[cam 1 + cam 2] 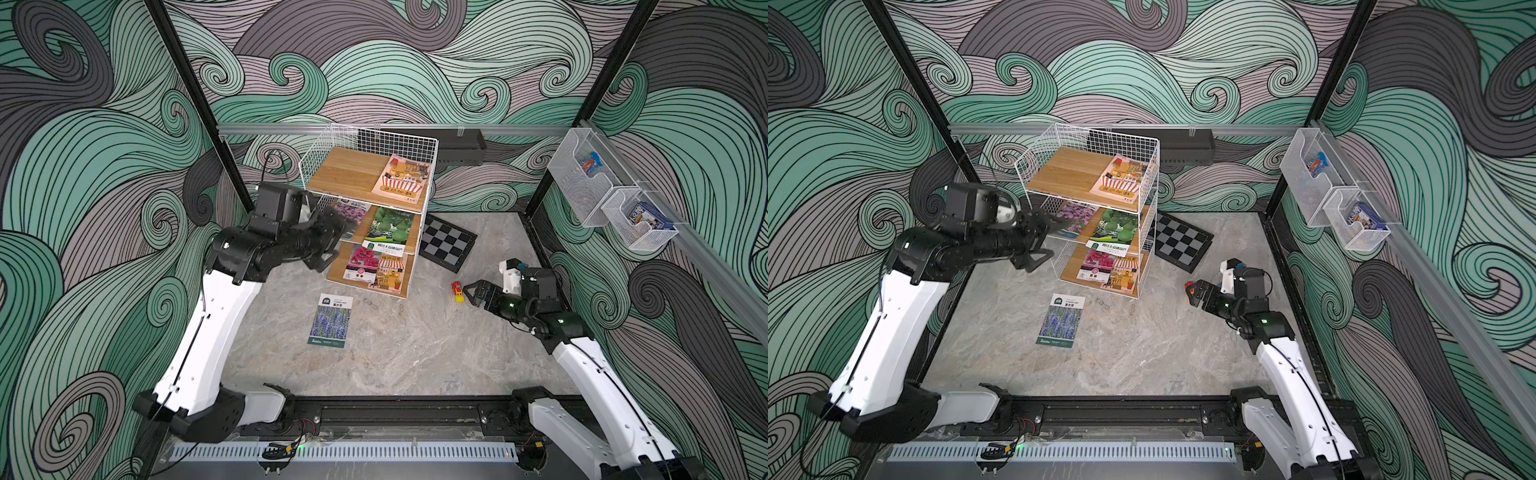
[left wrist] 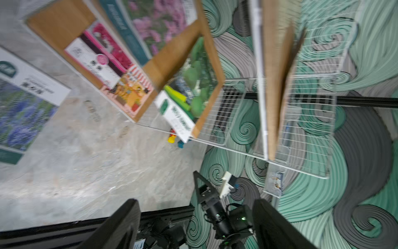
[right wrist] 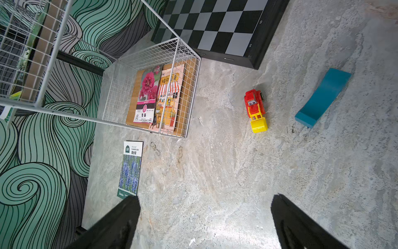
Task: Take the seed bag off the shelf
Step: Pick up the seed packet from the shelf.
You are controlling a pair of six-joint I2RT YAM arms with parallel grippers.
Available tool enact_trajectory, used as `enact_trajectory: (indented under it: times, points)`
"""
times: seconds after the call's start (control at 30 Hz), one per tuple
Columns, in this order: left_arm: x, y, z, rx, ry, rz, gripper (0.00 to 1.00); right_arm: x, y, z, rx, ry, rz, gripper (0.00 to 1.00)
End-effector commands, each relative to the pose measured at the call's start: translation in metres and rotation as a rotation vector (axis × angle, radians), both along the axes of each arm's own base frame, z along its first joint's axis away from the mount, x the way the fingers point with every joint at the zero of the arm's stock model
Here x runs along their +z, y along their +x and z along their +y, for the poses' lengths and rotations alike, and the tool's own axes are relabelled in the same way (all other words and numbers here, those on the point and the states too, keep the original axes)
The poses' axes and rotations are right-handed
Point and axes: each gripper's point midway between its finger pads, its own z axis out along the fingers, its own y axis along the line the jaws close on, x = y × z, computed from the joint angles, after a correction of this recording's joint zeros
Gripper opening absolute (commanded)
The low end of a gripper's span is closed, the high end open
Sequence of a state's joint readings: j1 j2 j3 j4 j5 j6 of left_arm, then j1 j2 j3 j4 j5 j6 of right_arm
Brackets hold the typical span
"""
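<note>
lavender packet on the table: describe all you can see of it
The lavender packet is a flat rectangular bag: white top band with a dark green badge and print, a photo of purple-blue flower spikes, a teal strip at the bottom. It lies face up on the grey table, in front of the shelf but apart from it. Only the table touches it.

A robot lab test cell: swirl-printed wall panels (image 1: 374,62) box in a stone-look table (image 1: 415,353), black frame posts (image 1: 189,83) rise at the upper corners, and the left arm (image 1: 208,328) and right arm (image 1: 594,374) sit on a rail (image 1: 395,411) along the lower edge.
</note>
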State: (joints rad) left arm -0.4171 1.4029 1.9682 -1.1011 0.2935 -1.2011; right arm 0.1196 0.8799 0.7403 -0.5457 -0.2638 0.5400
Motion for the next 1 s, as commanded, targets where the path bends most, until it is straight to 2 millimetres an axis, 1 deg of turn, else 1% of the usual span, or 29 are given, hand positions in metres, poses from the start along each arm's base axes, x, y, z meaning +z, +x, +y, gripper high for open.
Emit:
enact_trajectory:
  times: [0.0, 0.1, 0.2, 0.23, 0.27, 0.37, 0.5, 0.63, 0.7, 0.87, 0.97]
  points:
    - [0.018, 0.024, -0.020, 0.038, -0.013, -0.032, 0.88, 0.014, 0.004, 0.002, -0.005, 0.010, -0.036, 0.99]
    - [0.022, 0.043, -0.035, 0.064, -0.017, -0.053, 0.88, 0.013, 0.003, 0.001, -0.011, 0.011, -0.034, 0.99]
    - [0.024, 0.058, -0.044, 0.103, -0.033, -0.079, 0.89, 0.012, 0.002, 0.001, -0.018, 0.014, -0.032, 0.99]
    - [0.026, 0.063, -0.046, 0.113, -0.041, -0.093, 0.90, 0.012, 0.002, 0.000, -0.021, 0.014, -0.033, 0.99]
    - [0.027, 0.068, -0.050, 0.117, -0.045, -0.105, 0.93, 0.013, 0.002, 0.001, -0.021, 0.015, -0.033, 0.99]
    - [0.025, 0.079, -0.055, 0.142, -0.042, -0.104, 0.94, 0.012, 0.002, 0.000, -0.024, 0.014, -0.033, 0.99]
    - [0.026, 0.093, -0.052, 0.195, -0.021, -0.128, 0.94, 0.012, 0.002, 0.000, -0.026, 0.012, -0.031, 0.99]
    - [0.016, 0.101, -0.051, 0.237, 0.000, -0.107, 0.94, 0.010, 0.003, 0.000, -0.029, 0.012, -0.024, 0.99]
    - [0.006, 0.105, -0.051, 0.248, 0.024, -0.087, 0.94, 0.009, 0.004, 0.000, -0.029, 0.011, -0.021, 0.99]
    - [-0.014, 0.104, -0.047, 0.250, 0.092, -0.041, 0.93, 0.008, 0.005, 0.000, -0.029, 0.010, -0.019, 0.99]
    - [-0.027, 0.101, -0.045, 0.237, 0.137, -0.008, 0.90, 0.007, 0.006, 0.000, -0.029, 0.008, -0.019, 0.99]
